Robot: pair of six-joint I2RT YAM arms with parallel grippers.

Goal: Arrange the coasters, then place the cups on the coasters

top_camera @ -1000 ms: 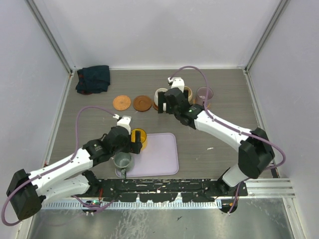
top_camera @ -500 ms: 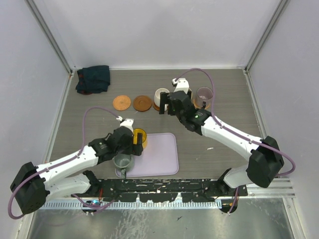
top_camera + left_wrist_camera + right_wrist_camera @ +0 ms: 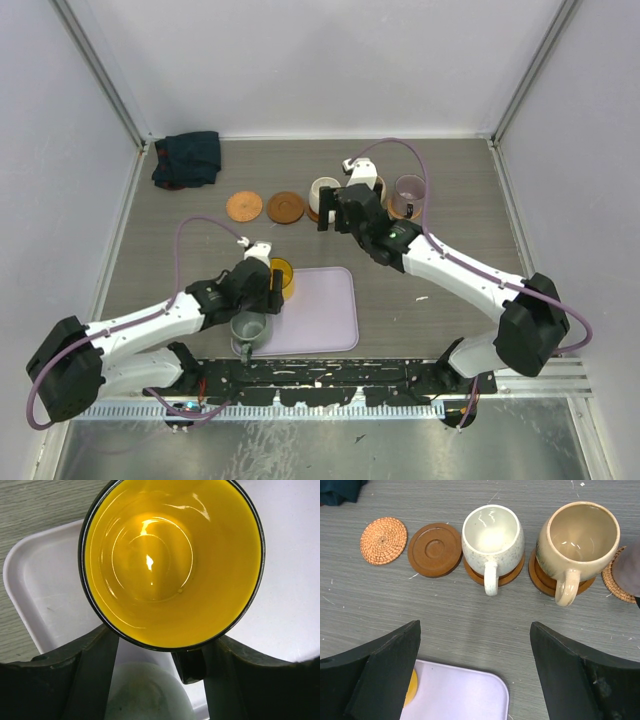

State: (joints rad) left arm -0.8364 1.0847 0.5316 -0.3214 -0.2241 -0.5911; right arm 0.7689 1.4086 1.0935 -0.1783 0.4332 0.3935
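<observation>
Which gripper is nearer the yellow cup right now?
Left. The left gripper has its jaws on either side of the handle of the yellow cup on the tray. The right gripper hangs open farther back, just short of the white cup and tan cup.

A cup (image 3: 172,562) stands on the tray (image 3: 40,595) just ahead of the left pincer (image 3: 160,650), another cup (image 3: 145,692) behind it (also on the tray). Ahead of the right pincer (image 3: 477,670), two cups (image 3: 492,532) (image 3: 580,535) each sit on a coaster (image 3: 510,575), two bare coasters (image 3: 435,549) (image 3: 383,540) lying to their left.
</observation>
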